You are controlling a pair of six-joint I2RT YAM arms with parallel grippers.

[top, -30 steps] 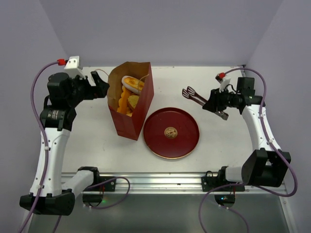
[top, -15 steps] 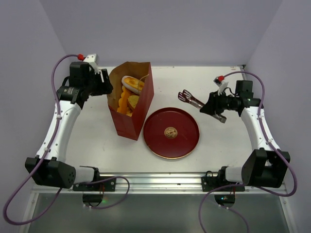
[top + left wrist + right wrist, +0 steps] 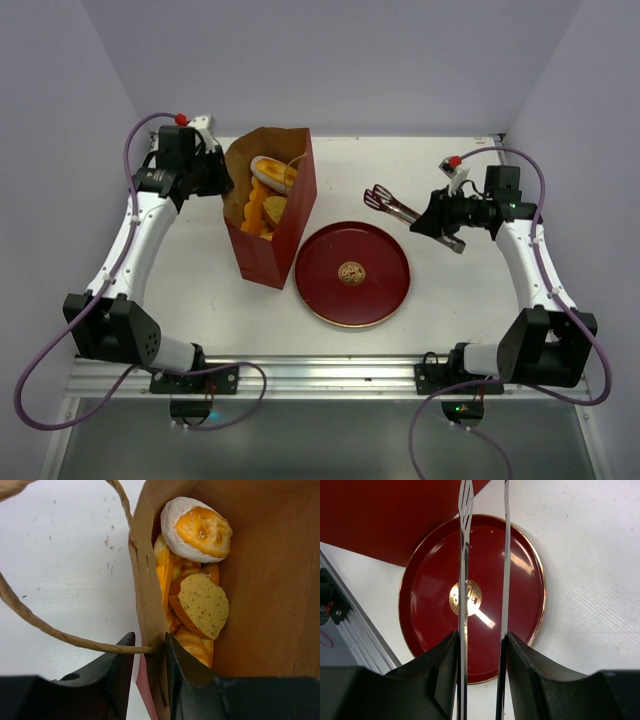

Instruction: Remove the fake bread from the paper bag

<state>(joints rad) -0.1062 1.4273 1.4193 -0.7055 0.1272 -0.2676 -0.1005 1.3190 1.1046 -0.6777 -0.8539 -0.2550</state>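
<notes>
The paper bag [image 3: 292, 232] stands upright on the table [image 3: 200, 290], left of ctr, mouth open to the top cam. The fake bread [image 3: 264, 196] is all inside the bag, none out on the table or plate. Left wrist view shows it stacked vs the brown inner wall [image 3: 270, 580]: a pale-crusted piece w/ an orange cut face [image 3: 199, 529] on top, a speckled tan slice [image 3: 202, 605] below, and orange pieces under and beside those.

L gripper [image 3: 222, 181] sits at the bag's left rim. Its fingers [image 3: 182, 680] straddle the wall, one outside and one inside, w/ a narrow gap. Can't tell if they actually pinch the paper. The tan cord handle [image 3: 30, 620] loops out over the table next to the outer finger.

R gripper [image 3: 432, 218] is well apart from the bag, on the right side. It's closed on metal tongs [image 3: 393, 204], both blades [image 3: 464, 555] clamped btwn its fingers. The tong tips point left, just past the far-right rim of the round dark-red plate [image 3: 325, 255]. The plate lies flat just beside the bag's right side and has a gold emblem at ctr.
</notes>
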